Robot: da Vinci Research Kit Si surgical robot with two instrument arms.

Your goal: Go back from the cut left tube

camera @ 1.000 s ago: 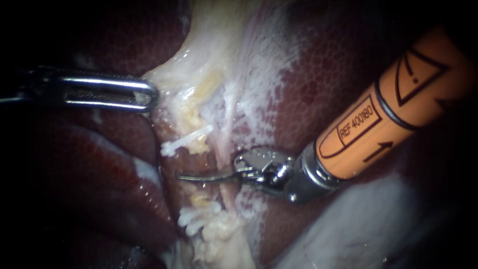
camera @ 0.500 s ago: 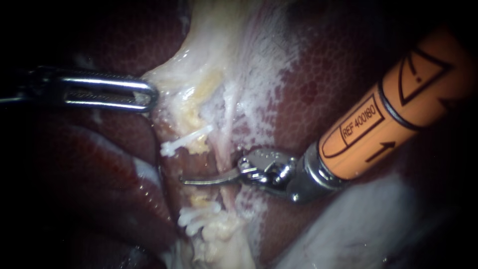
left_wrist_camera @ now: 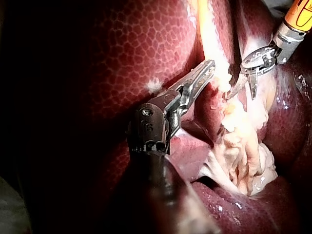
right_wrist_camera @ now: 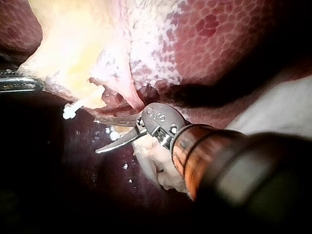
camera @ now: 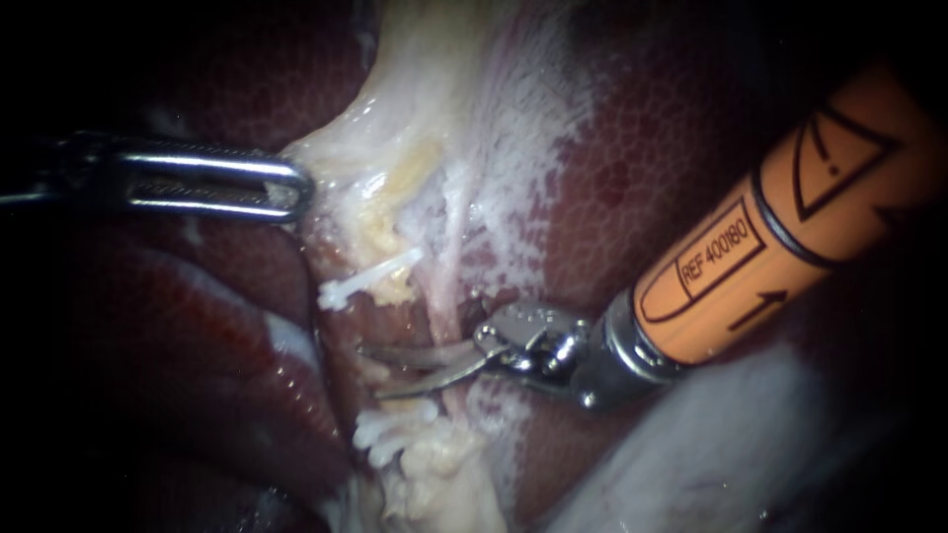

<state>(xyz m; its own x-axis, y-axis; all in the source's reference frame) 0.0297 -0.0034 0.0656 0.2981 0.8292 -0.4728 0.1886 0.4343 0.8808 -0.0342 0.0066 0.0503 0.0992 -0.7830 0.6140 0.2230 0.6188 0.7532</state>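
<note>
Endoscope view: my right instrument point(camera: 371, 373) comes in from upper right on an orange shaft. Its tool is spread, two thin curved blades with a gap between them, gripping nothing. The blades lie in the break of the cut left tube point(camera: 393, 292). The upper stump carries one white clip point(camera: 360, 281) and the lower stump a cluster of white clips point(camera: 387, 431); the blade tips are near both. In the way: a thin pink strand point(camera: 446, 266) runs down just right of the break and passes behind the base of the blades. My left instrument point(camera: 296, 192), from the left, has its tool pressed together, pinching the edge of the pale tissue point(camera: 415, 99) above the upper clip. Dark red liver point(camera: 671, 128) lies on both sides. Left wrist view: the two tools are near each other, not touching.
</note>
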